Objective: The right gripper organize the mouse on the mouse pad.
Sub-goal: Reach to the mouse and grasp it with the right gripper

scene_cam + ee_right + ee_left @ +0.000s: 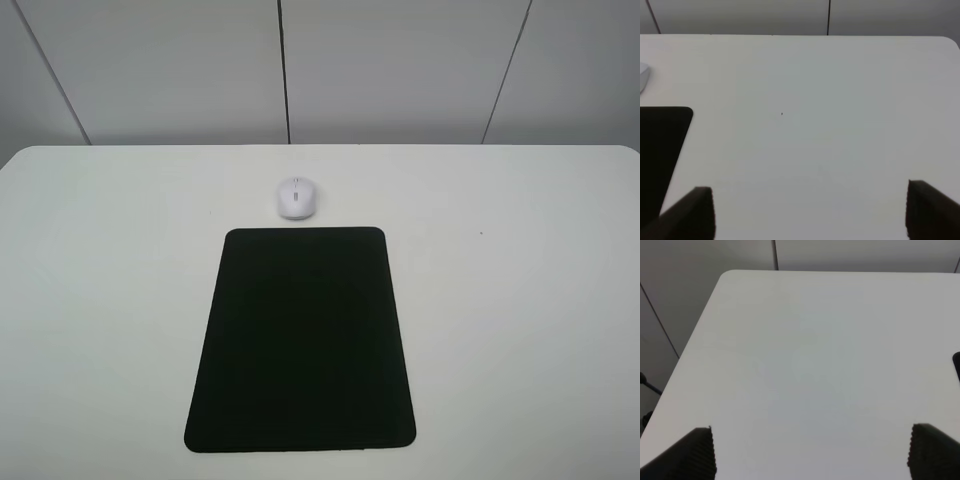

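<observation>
A small white mouse [297, 197] lies on the white table just beyond the far edge of the black mouse pad [301, 338], off the pad. Neither arm shows in the high view. In the right wrist view my right gripper [810, 212] is open and empty above bare table, its two black fingertips [692, 212] wide apart; the pad's corner [660, 145] and a sliver of the mouse [642, 75] sit at the frame's edge. In the left wrist view my left gripper [812, 452] is open and empty over bare table, with a sliver of the pad [956, 362] at the edge.
The white table [520, 330] has rounded far corners and ends at a grey panelled wall [400, 70]. A tiny dark speck [481, 234] marks the tabletop right of the pad.
</observation>
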Available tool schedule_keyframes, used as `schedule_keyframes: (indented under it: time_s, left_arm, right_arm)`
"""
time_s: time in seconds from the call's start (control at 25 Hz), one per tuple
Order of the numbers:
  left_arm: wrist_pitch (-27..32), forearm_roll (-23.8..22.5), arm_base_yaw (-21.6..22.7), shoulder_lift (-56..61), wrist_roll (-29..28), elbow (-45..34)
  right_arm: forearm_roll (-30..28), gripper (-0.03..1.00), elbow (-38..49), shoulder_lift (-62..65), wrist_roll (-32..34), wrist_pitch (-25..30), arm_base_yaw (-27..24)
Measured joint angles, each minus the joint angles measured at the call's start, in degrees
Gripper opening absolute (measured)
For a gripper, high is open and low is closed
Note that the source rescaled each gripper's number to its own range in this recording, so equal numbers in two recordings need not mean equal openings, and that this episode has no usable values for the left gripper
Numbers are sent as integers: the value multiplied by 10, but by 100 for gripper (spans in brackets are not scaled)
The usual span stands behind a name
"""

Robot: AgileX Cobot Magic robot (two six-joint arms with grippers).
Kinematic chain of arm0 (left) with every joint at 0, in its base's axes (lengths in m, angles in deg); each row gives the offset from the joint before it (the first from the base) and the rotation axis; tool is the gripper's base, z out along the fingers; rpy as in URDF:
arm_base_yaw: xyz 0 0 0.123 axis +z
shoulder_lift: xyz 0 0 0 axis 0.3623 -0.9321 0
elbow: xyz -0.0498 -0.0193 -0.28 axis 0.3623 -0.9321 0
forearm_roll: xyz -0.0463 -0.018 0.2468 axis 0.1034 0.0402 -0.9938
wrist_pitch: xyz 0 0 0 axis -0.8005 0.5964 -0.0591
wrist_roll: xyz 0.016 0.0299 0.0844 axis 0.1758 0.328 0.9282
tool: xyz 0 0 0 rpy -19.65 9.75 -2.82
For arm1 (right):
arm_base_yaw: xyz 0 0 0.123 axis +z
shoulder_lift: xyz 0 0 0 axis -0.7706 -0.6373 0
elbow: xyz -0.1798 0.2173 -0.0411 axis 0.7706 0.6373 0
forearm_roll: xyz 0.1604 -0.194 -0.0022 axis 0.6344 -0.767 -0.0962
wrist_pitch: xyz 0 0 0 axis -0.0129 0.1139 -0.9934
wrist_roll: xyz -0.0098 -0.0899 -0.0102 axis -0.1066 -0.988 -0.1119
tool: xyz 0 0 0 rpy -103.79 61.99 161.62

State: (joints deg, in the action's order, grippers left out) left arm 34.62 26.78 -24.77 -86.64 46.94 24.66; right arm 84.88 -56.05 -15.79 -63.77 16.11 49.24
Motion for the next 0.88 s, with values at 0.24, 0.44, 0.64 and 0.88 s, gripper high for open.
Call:
schedule_keyframes:
  time_s: [0.24, 0.44, 0.64, 0.88]
  left_arm:
    - [0, 0, 0, 0, 0, 0]
    - [0, 0, 0, 0, 0, 0]
    - [0, 0, 0, 0, 0, 0]
    - [0, 0, 0, 0, 0, 0]
  right_arm:
    - [0, 98, 0, 0, 0, 0, 0]
    - [-2, 98, 0, -51, 2, -1, 0]
    - [-19, 98, -50, -213, 14, -33, 0]
    - [-30, 98, -137, -480, 59, -64, 0]
